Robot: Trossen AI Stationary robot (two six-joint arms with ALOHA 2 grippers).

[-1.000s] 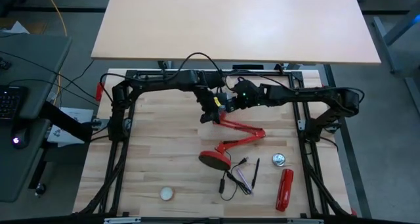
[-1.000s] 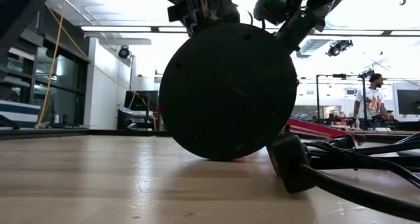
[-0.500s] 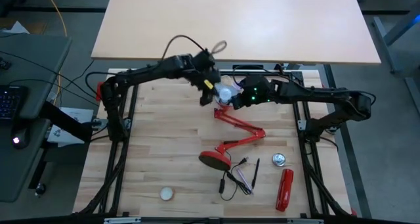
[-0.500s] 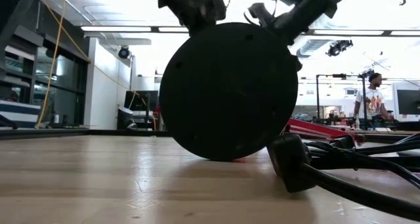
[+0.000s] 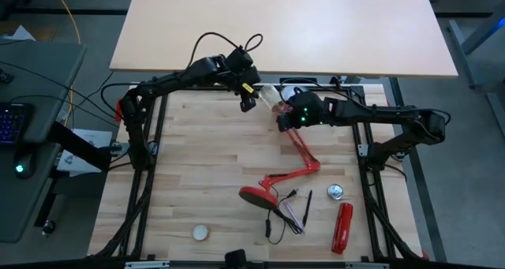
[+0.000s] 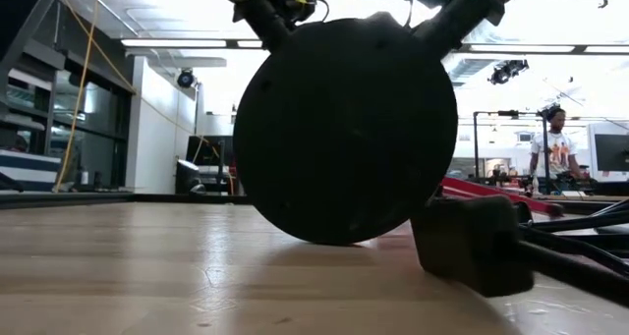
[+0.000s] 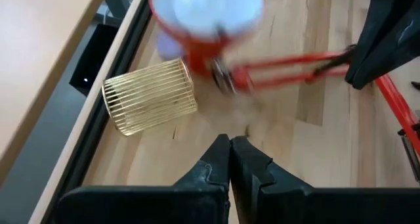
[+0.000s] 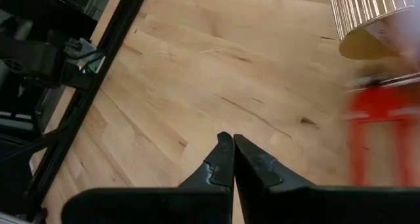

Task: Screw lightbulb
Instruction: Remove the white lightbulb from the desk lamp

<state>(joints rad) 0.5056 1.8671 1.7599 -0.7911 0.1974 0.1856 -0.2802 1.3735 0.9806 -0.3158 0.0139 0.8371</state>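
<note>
The red desk lamp [image 5: 293, 168] lies tipped over, its round base [image 5: 256, 196] on edge. Its jointed arm rises toward the far edge, to the head with the white-lined shade [image 7: 203, 10]. Whether the white inside that shade is the lightbulb, I cannot tell. My left gripper [image 5: 247, 103] [image 7: 230, 145] hovers shut and empty just left of the head. My right gripper [image 5: 282, 121] [image 8: 231, 145] is shut beside the lamp's upper arm [image 5: 298, 143], with nothing between its fingers. In the low view the base's dark underside [image 6: 344, 129] fills the middle. My right gripper [image 7: 387, 40] stands against the head end of the lamp's upper arm [image 7: 328, 58]. Its own body hides the meeting place, so whether it touches the arm I cannot tell. Its shut fingers pinch nothing.
A gold wire cage [image 7: 151, 96] [image 5: 268, 91] lies on its side by the far rail. The lamp's cord and plug [image 5: 276, 222], a pen [image 5: 308, 207], a round metal piece [image 5: 337, 192], a red cylinder [image 5: 342, 227] and a cream ball [image 5: 201, 233] lie near the front.
My left gripper has drawn back from the lamp head, up and toward the far edge, tipping more level. The lamp's upper arm has swung from lying leftward to pointing at the far edge, carrying the head there. My right gripper has risen slightly.
</note>
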